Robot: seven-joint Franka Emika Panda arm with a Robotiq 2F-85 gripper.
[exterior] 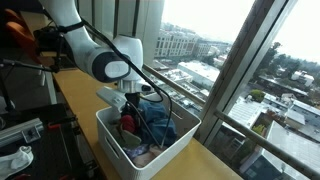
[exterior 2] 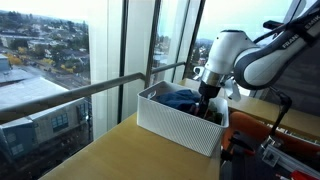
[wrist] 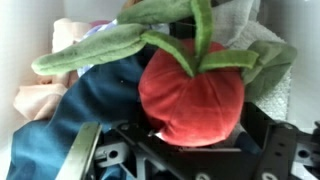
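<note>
Hangs over basket, gripper released and empty; tomato directly below between spread jaws, leaves pointing far.

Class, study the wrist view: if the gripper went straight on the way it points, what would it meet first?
Most likely the red plush tomato, which sits right ahead of the gripper, on clothes in the white basket. The gap is hard to judge.

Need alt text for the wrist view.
A red plush tomato with long green leaves fills the middle of the frame, lying on crumpled blue cloth and other pale fabrics. The dark gripper comes in from the bottom edge just under it, its jaws standing wide.
</note>
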